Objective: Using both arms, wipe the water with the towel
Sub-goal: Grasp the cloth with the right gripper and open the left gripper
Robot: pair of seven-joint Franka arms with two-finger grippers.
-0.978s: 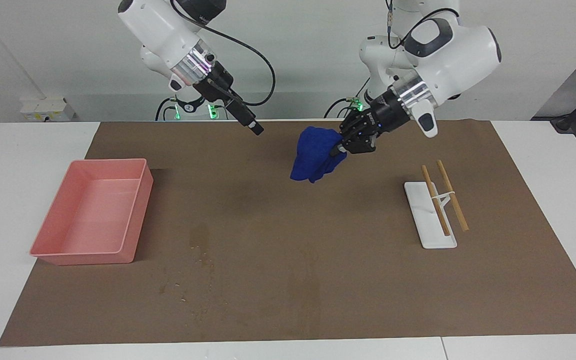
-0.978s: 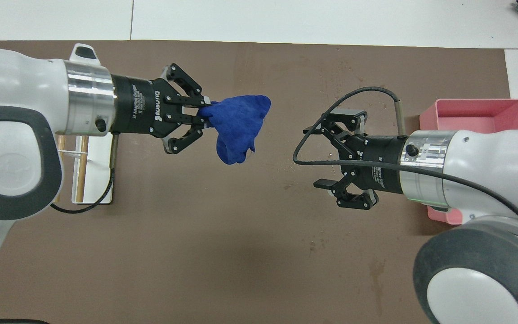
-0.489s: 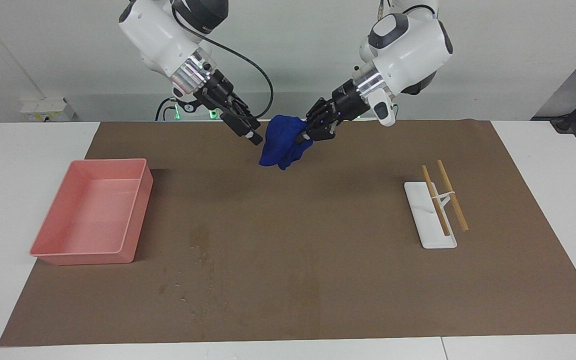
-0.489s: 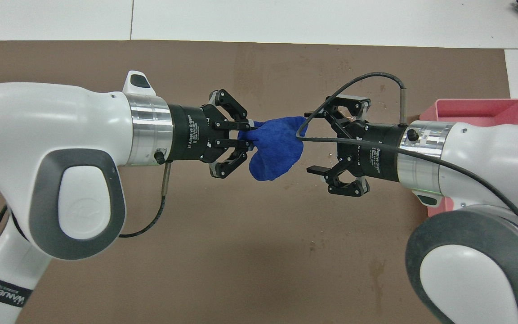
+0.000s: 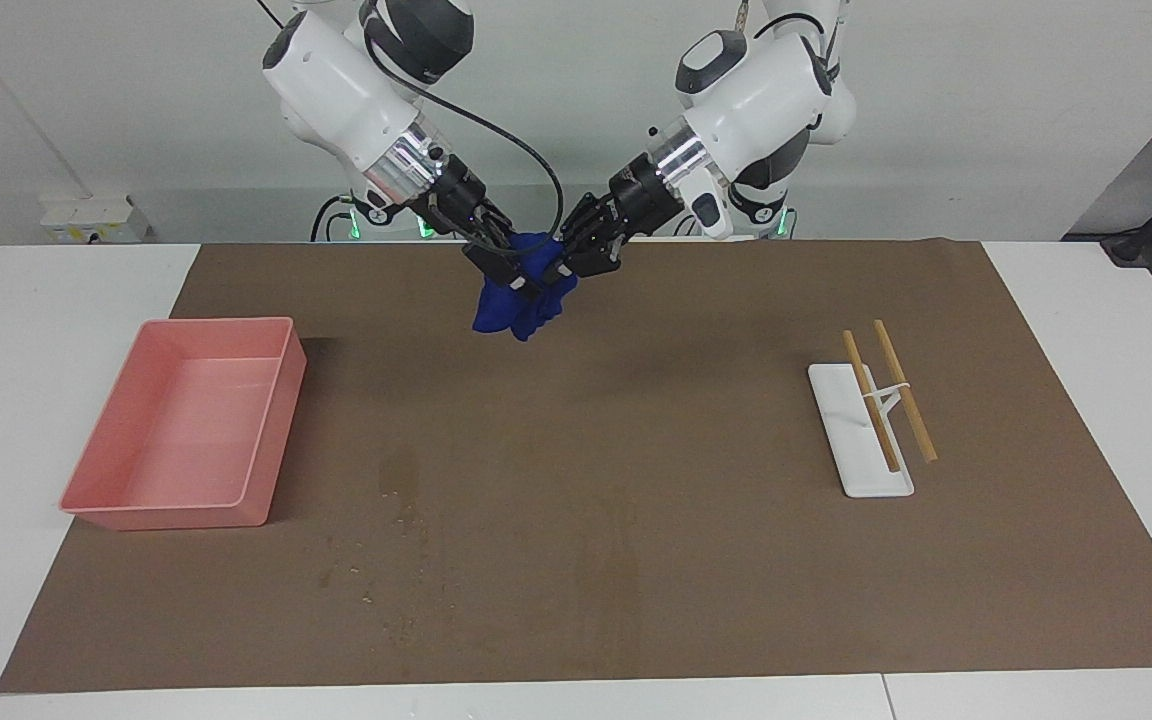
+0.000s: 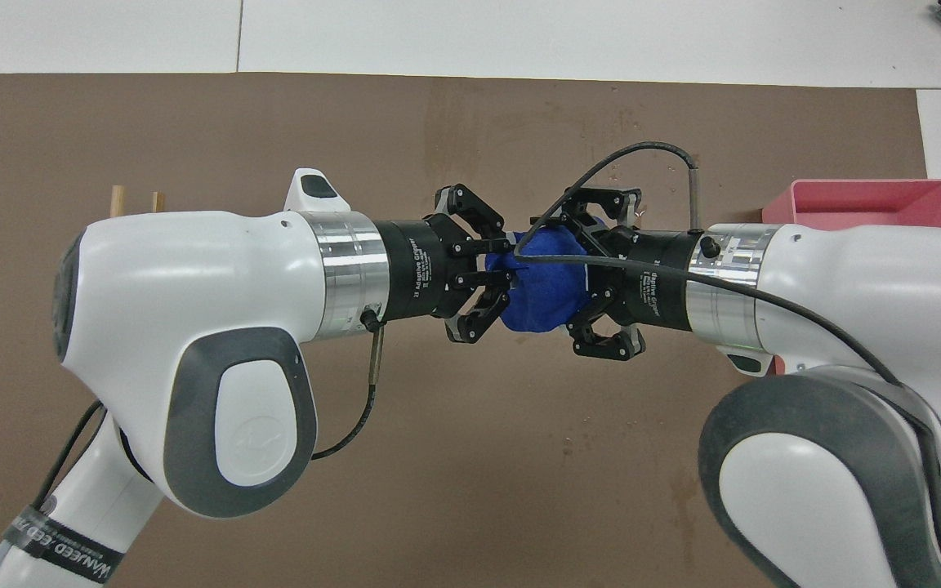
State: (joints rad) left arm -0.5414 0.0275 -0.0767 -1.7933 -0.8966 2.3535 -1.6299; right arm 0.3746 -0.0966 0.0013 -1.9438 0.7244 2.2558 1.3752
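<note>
1. I see the towel [image 5: 521,300] bunched into a lump in the air over the mat [image 5: 636,520], at the robots' edge, midway between the two arms.
2. My left gripper [image 6: 497,270] is clamped on the towel's end.
3. My right gripper [image 6: 581,269] has its fingers spread around the other end, not pinched shut.
4. The towel's long axis runs gripper to gripper; a fold hangs down.
5. The water [image 5: 398,520] lies farther from the robots, near the pink bin [image 5: 186,435].
</note>
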